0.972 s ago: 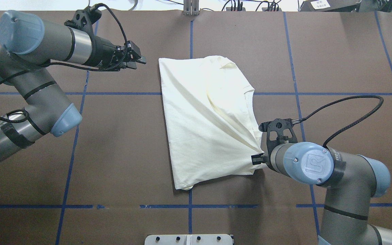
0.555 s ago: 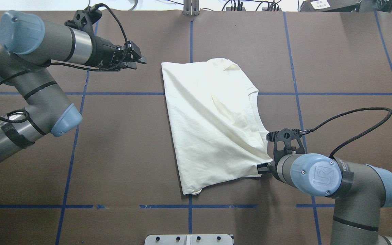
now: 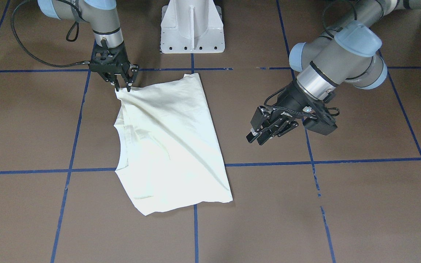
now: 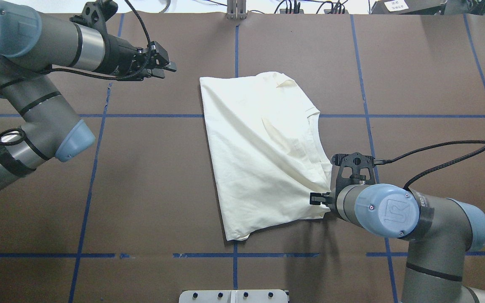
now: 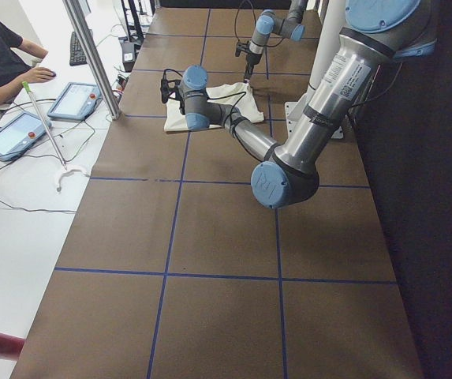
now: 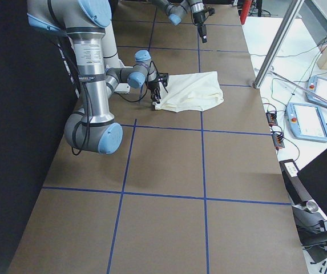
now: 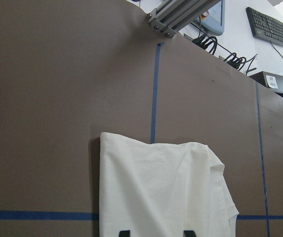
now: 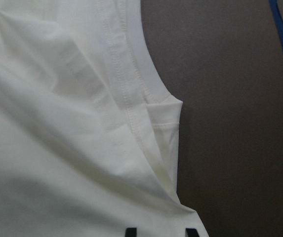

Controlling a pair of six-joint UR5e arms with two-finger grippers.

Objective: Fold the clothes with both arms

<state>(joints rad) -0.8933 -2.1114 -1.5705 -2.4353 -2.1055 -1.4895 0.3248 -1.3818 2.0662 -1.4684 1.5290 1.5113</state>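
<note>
The shirt (image 4: 259, 160) lies folded on the brown table (image 4: 415, 84) in the middle of the overhead view. It covers part of the central blue tape line (image 4: 236, 46) and sits mostly to that line's right. Its long axis runs from the top of that frame to the bottom, with the lower end leaning right. The short edges are at the upper and lower ends. The ribbed collar (image 4: 315, 139) curves along the right-hand long edge and faces the frame's right. In the front-facing view the same collar faces left.

The right gripper (image 3: 122, 88) is at the upper left of the front-facing view, pointing down at the shirt's upper-left corner. Creases fan out from that corner across the cloth. In the right wrist view the two fingertips stand parted at the bottom edge, with fabric beneath and between them rather than pinched flat. Whether they touch the cloth cannot be told.

The left gripper (image 3: 257, 140) hangs at the right of the front-facing view, well apart from the shirt. It angles towards the shirt's far end, with its fingers parted by a narrow gap and nothing between them.
</note>
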